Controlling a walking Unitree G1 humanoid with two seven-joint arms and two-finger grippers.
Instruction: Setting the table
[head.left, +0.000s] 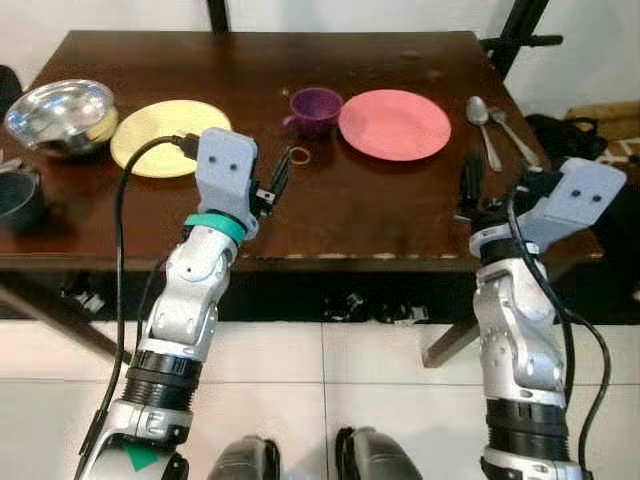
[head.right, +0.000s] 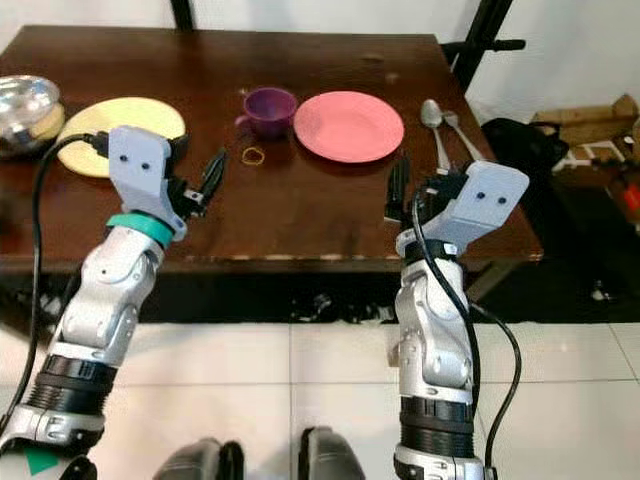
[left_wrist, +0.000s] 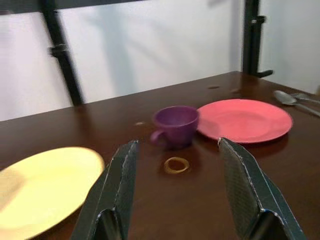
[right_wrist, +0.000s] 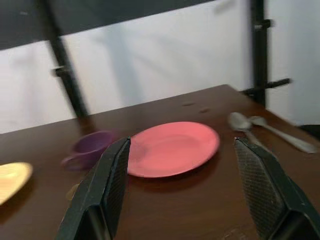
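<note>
On the dark wooden table (head.left: 380, 215) lie a yellow plate (head.left: 160, 135) at the left and a pink plate (head.left: 393, 124) right of centre. A purple cup (head.left: 315, 108) stands between them, with a small tan ring (head.left: 299, 154) just in front of it. Two metal spoons (head.left: 484, 122) lie right of the pink plate. My left gripper (head.left: 277, 182) hovers open over the table's near part, facing the cup (left_wrist: 175, 125) and ring (left_wrist: 176, 165). My right gripper (head.left: 469, 186) is open over the near right side, facing the pink plate (right_wrist: 172, 147) and spoons (right_wrist: 240, 121). Neither holds anything.
A shiny steel bowl (head.left: 60, 112) sits at the table's far left, with a dark pot (head.left: 18, 195) nearer on that side. Black stand legs (head.left: 520, 35) rise behind the table. Bags and clutter (head.left: 555, 130) lie on the floor to the right. White tiles (head.left: 330, 370) are underfoot.
</note>
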